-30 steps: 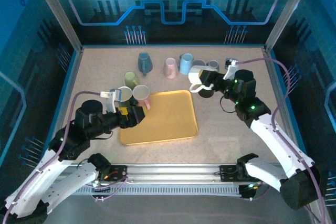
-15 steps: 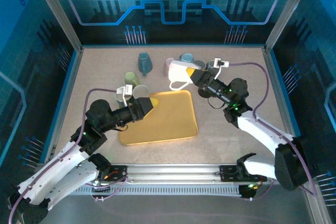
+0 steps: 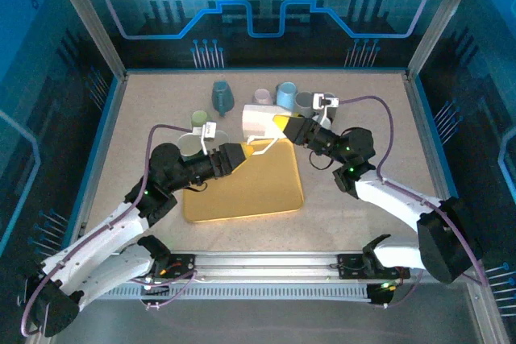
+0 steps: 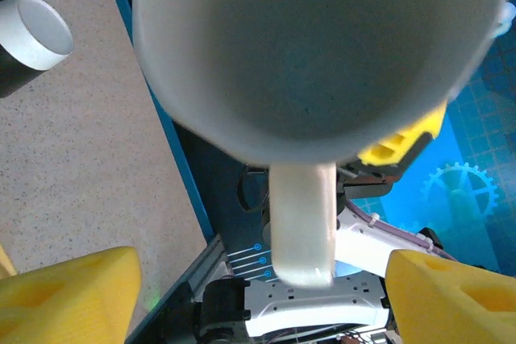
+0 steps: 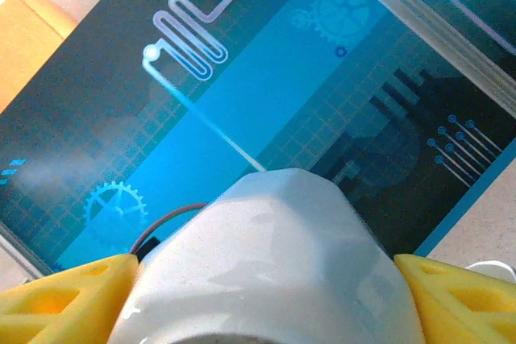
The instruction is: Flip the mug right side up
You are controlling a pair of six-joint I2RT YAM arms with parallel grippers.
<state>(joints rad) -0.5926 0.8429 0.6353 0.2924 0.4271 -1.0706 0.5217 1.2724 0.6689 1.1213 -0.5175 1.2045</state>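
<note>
A white mug (image 3: 256, 121) hangs in the air over the far edge of the yellow tray (image 3: 242, 187), lying sideways. My right gripper (image 3: 284, 127) is shut on its body; in the right wrist view the mug (image 5: 274, 263) sits between the two yellow fingers (image 5: 56, 300). My left gripper (image 3: 244, 153) is just in front of the mug and open. In the left wrist view the mug's round end (image 4: 314, 46) is close above, and its handle (image 4: 302, 219) hangs between the left gripper's (image 4: 266, 296) yellow fingers (image 4: 68, 296) with a gap on each side.
Several mugs stand along the back of the table: teal (image 3: 222, 96), pink (image 3: 262, 96), light blue (image 3: 286, 94), grey (image 3: 305, 102). A green mug (image 3: 200, 121) and a pale one (image 3: 191, 146) sit left of the tray, beside my left arm.
The right arm has carried the white mug leftward to above the tray's far edge. The left gripper has moved right and up to the mug, and its jaws have narrowed a little.
</note>
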